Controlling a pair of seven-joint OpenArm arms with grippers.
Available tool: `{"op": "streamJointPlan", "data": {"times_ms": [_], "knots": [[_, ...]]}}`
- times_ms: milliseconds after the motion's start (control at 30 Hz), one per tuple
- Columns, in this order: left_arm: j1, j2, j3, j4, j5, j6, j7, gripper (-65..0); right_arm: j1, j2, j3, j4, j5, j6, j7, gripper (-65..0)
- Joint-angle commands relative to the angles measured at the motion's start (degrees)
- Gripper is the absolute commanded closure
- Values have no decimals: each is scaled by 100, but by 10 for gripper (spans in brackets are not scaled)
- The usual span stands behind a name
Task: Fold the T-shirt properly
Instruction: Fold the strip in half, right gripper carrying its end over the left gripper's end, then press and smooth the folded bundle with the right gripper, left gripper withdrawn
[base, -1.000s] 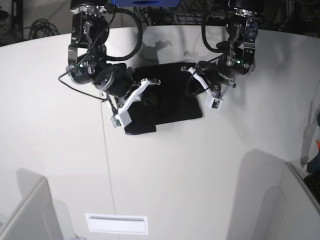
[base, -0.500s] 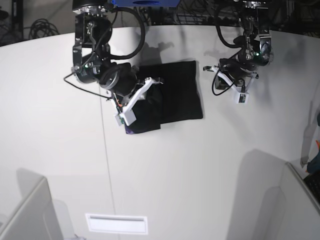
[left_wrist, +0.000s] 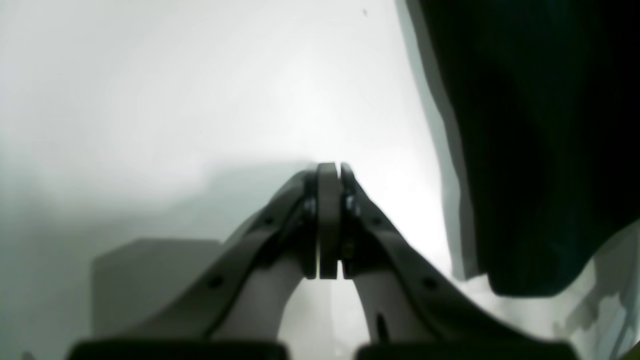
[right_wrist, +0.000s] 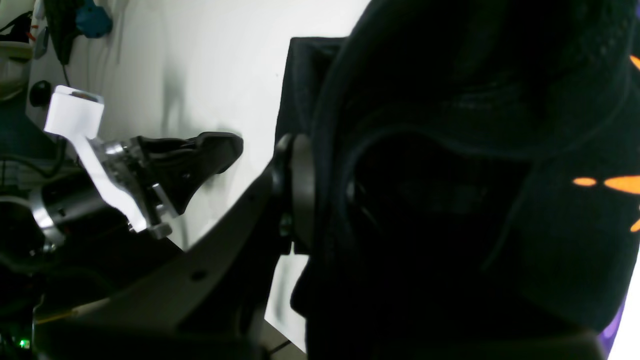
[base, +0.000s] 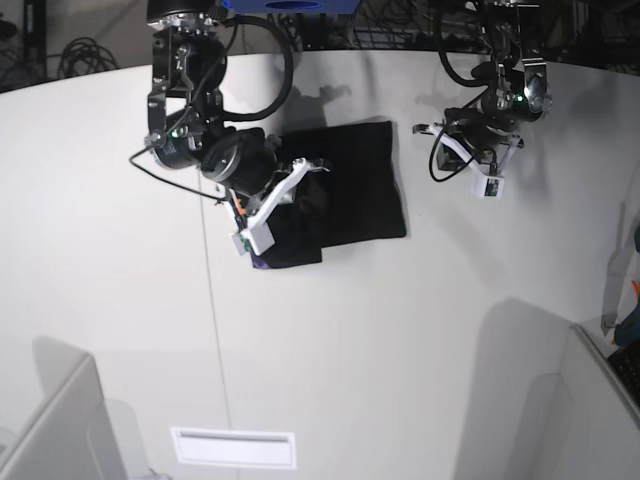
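The black T-shirt (base: 350, 185) lies folded on the white table at the back centre. My right gripper (base: 303, 172) is shut on a bunched fold at its left side. In the right wrist view the black cloth (right_wrist: 450, 150) fills the jaws of the right gripper (right_wrist: 325, 195); orange and purple print shows at that view's right edge. My left gripper (base: 428, 130) is shut and empty, hovering just off the shirt's right edge. In the left wrist view the left gripper (left_wrist: 330, 172) has its fingers pressed together over bare table, with the shirt (left_wrist: 540, 150) to the right.
The white table (base: 400, 350) has a seam line running down its left half. A white label (base: 233, 447) lies near the front edge. Grey panels stand at the front left and front right corners. Cables and dark frames stand behind the table.
My left arm has drawn back to the right, off the shirt, with its gripper shut. My right gripper has stayed almost in place with the left fold, and a purple edge now shows underneath.
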Motion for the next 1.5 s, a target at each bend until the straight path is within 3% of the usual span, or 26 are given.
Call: {"op": "streamJointPlan", "data": {"times_ms": [0,133,233,333,533,1367,1400,1467], "knots": [[114,-74,-124,226,-68,-34,-79,0,68,-42,-116,86,155,25,93,0],[395,-136,-476,569,-86,-34,-79,0,51,-51,-371,86,138,-1,111,0],[544,-144,-863,604,-86,-42,-79,0,59,-51,-432,-46,164,-388,331,0],[703,-294,-1083,621,-86,-42,-96,0,95,-7,-608,-248,164,-511,559,0],[1010,-514,-1135,630,-86,-42,-105,0,95,-16,-670,-441,164,-511,586,0],[984,-505,-1135,604,-86,-42,-105,0,253,-24,-661,-468,164,-546,551,0],[975,-505,-1135,604,-86,-42,-105,0,253,-24,-661,-477,164,-546,551,-8],[975,-505,-1135,604,-86,-42,-105,0,253,-24,-661,-538,164,-546,551,-126]]}}
